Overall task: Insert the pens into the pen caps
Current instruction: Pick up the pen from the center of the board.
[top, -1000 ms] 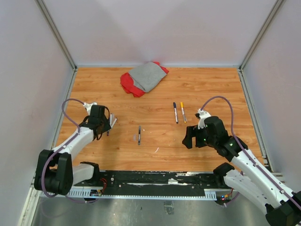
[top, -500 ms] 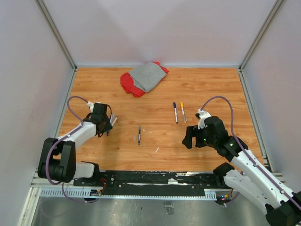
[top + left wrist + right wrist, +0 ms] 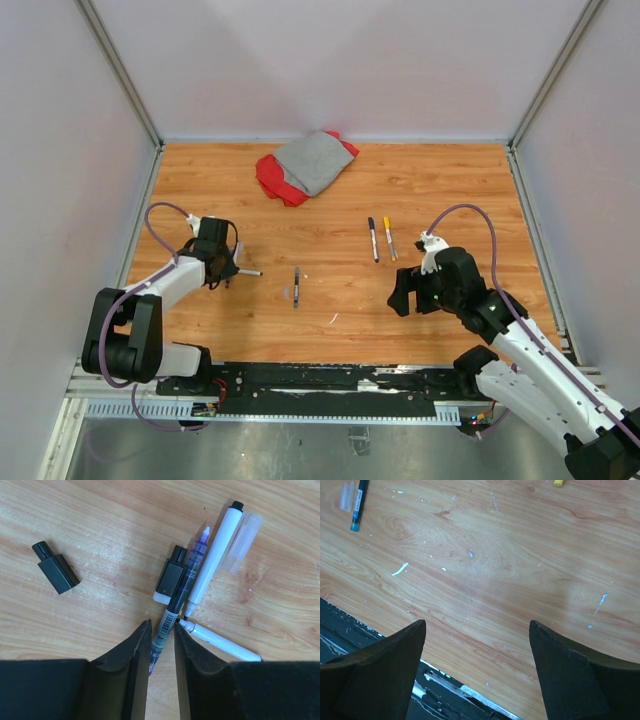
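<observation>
In the left wrist view my left gripper [image 3: 162,625] has its jaws closed to a narrow gap around the end of a dark pen with a purple tip [image 3: 196,555], which lies on the table. Beside it lie a white pen [image 3: 215,555], a second white pen [image 3: 220,642], a clear cap [image 3: 242,542], a black cap with a white base [image 3: 169,579] and a black cap [image 3: 55,572]. From above, my left gripper [image 3: 222,268] is at the table's left. My right gripper [image 3: 400,298] is open and empty over bare wood, also in its wrist view [image 3: 477,625].
A dark pen [image 3: 296,285] lies mid-table, also in the right wrist view [image 3: 359,502]. A black-ended pen [image 3: 372,238] and a yellow-orange pen [image 3: 389,238] lie side by side. A red and grey cloth [image 3: 305,165] lies at the back. A white scrap [image 3: 399,569] lies near the front rail.
My left gripper has turned and settled lower on the pile of pens. A white pen now sticks out to its right. The right arm has not moved.
</observation>
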